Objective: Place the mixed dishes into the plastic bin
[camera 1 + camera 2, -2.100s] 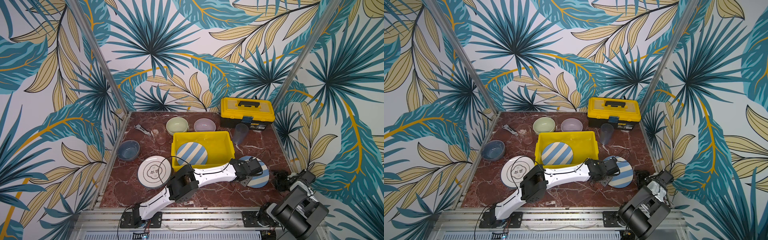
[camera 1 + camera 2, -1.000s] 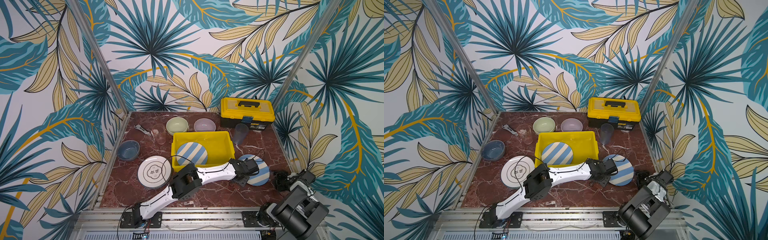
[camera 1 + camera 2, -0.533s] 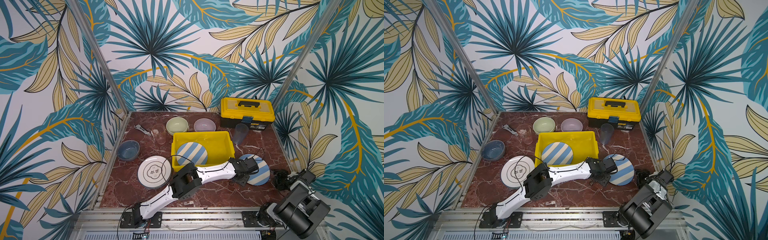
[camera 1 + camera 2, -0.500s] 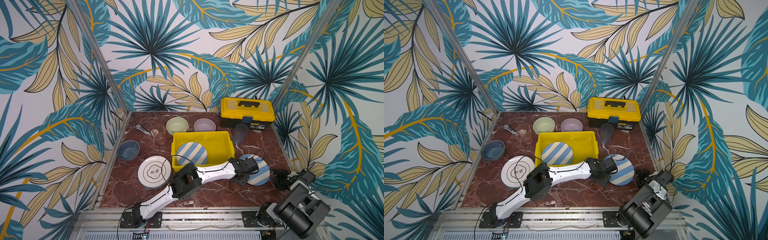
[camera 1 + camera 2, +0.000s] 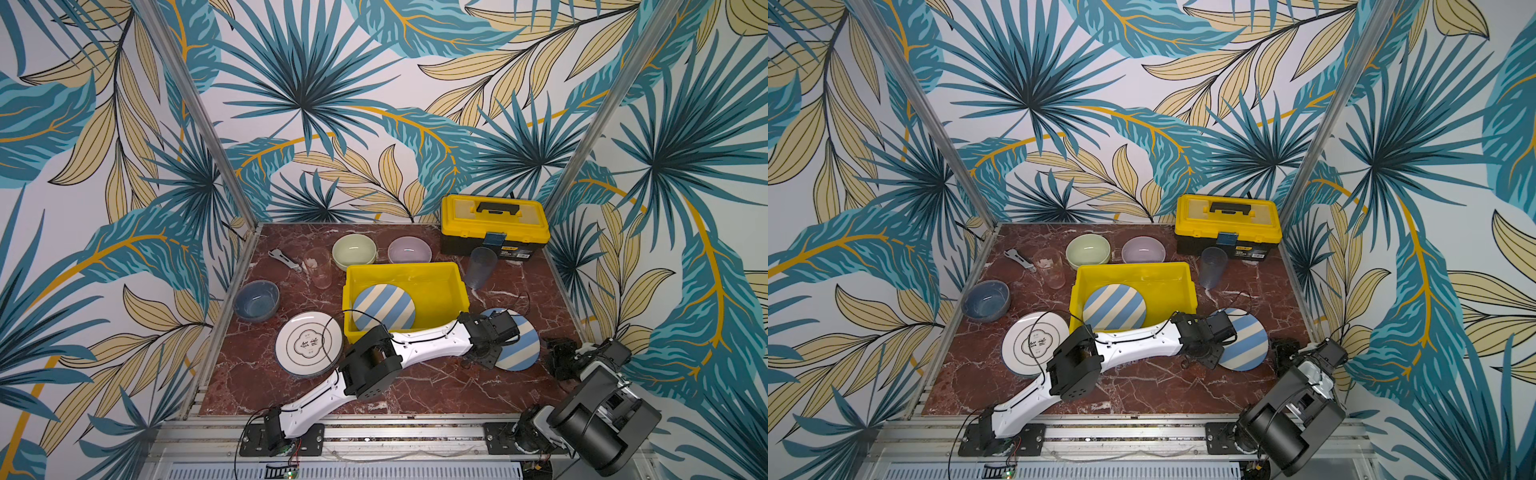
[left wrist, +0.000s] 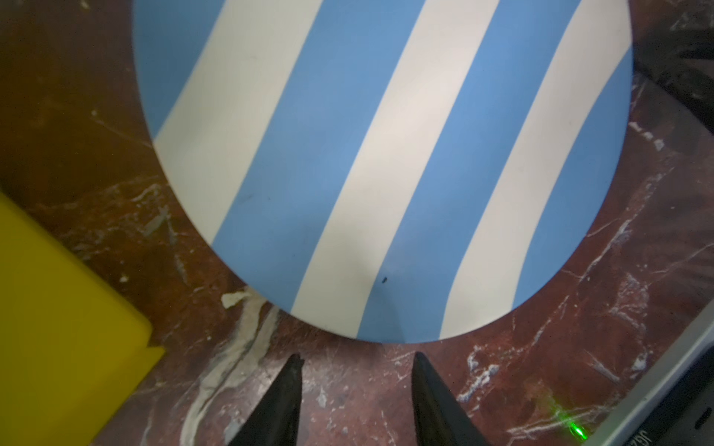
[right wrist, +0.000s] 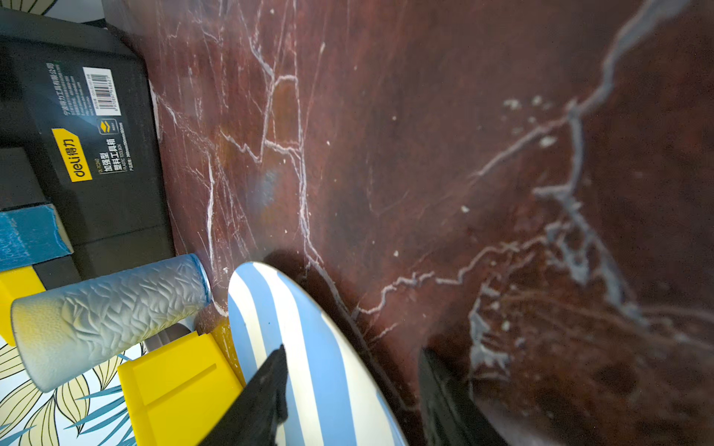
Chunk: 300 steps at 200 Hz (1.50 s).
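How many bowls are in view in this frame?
3. A pale green bowl and a lilac bowl stand side by side just behind the yellow bin; a blue-grey bowl sits alone further left. None is in the bin, and none looks hidden.

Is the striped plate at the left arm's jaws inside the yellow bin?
Out: the plate sits on the table, right of the bin.

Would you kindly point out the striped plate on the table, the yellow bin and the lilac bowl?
Striped plate on the table (image 5: 521, 345): in a top view, on its uncovered right half.
Yellow bin (image 5: 436, 293): in a top view, on its bare inside.
Lilac bowl (image 5: 409, 250): in a top view, on its hollow.
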Motion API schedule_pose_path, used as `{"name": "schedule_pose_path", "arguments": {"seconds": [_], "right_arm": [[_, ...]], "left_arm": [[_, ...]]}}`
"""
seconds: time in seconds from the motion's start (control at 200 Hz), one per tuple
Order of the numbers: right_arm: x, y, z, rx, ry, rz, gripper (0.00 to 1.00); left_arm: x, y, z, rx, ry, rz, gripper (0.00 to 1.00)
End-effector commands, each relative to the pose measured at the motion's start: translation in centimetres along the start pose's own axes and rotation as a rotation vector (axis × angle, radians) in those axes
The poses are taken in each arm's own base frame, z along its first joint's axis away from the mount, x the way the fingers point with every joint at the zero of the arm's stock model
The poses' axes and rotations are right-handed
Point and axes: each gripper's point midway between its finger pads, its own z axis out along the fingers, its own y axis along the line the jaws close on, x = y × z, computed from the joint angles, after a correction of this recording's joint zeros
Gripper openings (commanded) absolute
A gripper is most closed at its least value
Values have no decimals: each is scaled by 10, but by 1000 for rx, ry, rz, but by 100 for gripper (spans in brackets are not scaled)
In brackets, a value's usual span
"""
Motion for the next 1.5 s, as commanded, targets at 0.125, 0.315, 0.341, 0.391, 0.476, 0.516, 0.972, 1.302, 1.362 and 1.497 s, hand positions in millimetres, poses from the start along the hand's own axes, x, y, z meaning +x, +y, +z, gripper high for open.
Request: {"name": "schedule_pose_path", "arguments": {"seconds": [0.125,0.315,0.341,0.391,0.476,0.516,0.972,1.302,1.362,1.497], "right_arm": [[9,-8,3,15,23,25,57],[9,-9,3,18,23,26,57],[9,-9,3,18,22,26,57],[9,-9,3,19,24,27,57],[9,-9,3,19,23,27,57],[9,-9,3,19,22,26,57],[9,-8,1,20,17,21,57],[10,-8,1,20,19,21,57],[9,-7,1,13,21,21,57],[10,-7,3,3,32,25,57]], "left_arm": [[-14,2,14,-1,-29,-22,48],[-11,7,22,-18,-21,-19,48],[-11,7,23,-18,-19,-19,47],[-9,7,25,-18,-13,-17,47],[-5,7,27,-18,-2,-11,47],[-4,8,28,-18,2,-9,47],[-1,2,26,-64,-29,92,36],[3,5,38,-74,-14,120,36],[4,6,39,-73,-9,121,36],[5,8,42,-73,-2,121,36]]}}
